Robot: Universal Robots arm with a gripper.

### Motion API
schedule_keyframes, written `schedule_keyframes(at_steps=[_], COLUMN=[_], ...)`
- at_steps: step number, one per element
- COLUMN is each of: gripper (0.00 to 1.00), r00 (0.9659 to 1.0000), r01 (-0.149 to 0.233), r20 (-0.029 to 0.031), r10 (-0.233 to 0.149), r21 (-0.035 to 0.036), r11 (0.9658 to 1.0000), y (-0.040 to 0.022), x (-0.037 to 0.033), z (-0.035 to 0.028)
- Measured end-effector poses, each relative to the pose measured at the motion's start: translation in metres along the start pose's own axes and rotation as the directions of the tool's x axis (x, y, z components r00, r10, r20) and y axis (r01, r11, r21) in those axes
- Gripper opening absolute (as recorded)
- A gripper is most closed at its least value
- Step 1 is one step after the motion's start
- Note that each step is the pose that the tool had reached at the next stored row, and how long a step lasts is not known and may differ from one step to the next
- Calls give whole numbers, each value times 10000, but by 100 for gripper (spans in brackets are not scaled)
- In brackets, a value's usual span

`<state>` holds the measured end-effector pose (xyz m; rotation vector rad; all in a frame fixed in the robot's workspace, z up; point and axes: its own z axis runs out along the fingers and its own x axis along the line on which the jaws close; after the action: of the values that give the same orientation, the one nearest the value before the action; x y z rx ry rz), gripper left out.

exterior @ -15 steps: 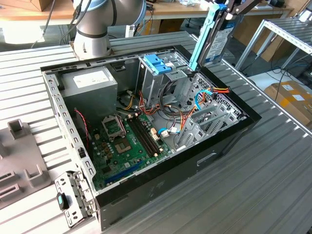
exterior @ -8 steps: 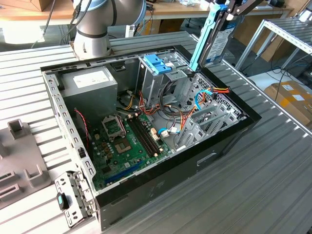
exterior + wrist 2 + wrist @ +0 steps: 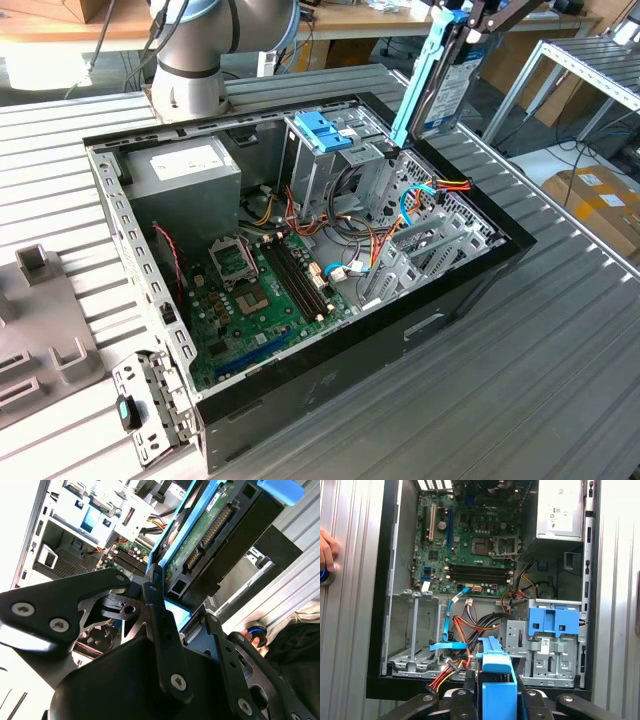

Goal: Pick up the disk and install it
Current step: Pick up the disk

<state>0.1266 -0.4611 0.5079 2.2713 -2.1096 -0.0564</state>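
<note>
In the exterior view the disk hangs on edge above the back right corner of the open computer case, clear of it. It is silver with a printed label and a blue rail down its side. My gripper is shut on its upper end. In the second wrist view the disk shows its green circuit board between the black fingers. The first wrist view looks down past the disk's blue rail into the case, with an empty metal bay to one side.
Inside the case are a motherboard, a grey power-supply box, a metal drive cage with a blue handle and loose coloured cables. A person's hand rests beside the case. The arm's base stands behind it.
</note>
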Motion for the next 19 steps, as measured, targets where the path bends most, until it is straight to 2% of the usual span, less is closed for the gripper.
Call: schedule_keyframes(at_steps=[19], gripper=[37], r00=[10000], r01=[0], r20=[0], r10=[0], r21=[0], r11=[10000], y=[-15], x=[63], z=[5])
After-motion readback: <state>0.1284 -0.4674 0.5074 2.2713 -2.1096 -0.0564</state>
